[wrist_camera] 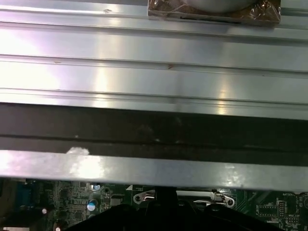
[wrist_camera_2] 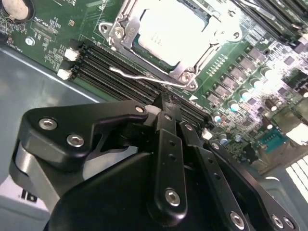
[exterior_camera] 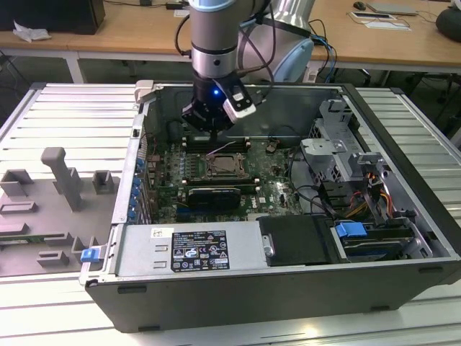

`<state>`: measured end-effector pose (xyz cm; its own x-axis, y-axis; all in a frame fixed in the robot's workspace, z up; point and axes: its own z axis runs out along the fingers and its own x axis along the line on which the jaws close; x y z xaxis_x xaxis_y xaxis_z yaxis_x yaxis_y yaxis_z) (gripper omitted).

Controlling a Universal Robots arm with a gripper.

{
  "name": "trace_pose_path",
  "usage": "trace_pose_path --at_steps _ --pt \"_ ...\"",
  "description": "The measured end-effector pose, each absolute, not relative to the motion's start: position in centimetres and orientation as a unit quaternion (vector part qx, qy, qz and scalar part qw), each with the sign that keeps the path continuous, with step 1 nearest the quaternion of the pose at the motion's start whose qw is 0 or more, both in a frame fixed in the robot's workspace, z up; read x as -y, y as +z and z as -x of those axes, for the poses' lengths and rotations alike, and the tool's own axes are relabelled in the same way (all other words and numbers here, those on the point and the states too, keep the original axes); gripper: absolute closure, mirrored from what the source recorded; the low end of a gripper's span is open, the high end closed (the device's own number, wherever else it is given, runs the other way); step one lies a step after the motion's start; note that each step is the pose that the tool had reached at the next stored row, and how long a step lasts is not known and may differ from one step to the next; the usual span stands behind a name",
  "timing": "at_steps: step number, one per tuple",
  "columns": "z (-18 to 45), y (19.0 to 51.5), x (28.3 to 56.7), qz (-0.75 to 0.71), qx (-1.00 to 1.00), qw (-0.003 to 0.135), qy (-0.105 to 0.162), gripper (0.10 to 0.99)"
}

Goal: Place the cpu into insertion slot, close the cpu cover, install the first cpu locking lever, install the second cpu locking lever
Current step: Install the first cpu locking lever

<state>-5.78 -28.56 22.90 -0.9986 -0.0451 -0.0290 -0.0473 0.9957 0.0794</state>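
Gripper point(exterior_camera: 214, 130) hangs inside the open PC case point(exterior_camera: 403, 216), fingers point(wrist_camera_2: 166, 108) pressed together, holding nothing, above the memory slots beside the socket. Second wrist view: cpu point(wrist_camera_2: 168, 33) seated under closed cpu cover point(wrist_camera_2: 120, 33), lever point(wrist_camera_2: 144, 77) alongside.

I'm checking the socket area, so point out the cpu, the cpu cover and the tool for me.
cpu point(wrist_camera_2: 173, 31): second wrist view, middle of its pale metal face.
cpu cover point(wrist_camera_2: 126, 30): second wrist view, frame's side bar beside the chip.
tool point(exterior_camera: 211, 124): exterior view, dark fingertips above the motherboard.
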Motion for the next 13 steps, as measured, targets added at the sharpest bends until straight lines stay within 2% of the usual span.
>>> trace_pose_path --at_steps 13 --pt "3.9 22.4 28.5 0.023 -0.999 0.014 0.040 0.980"
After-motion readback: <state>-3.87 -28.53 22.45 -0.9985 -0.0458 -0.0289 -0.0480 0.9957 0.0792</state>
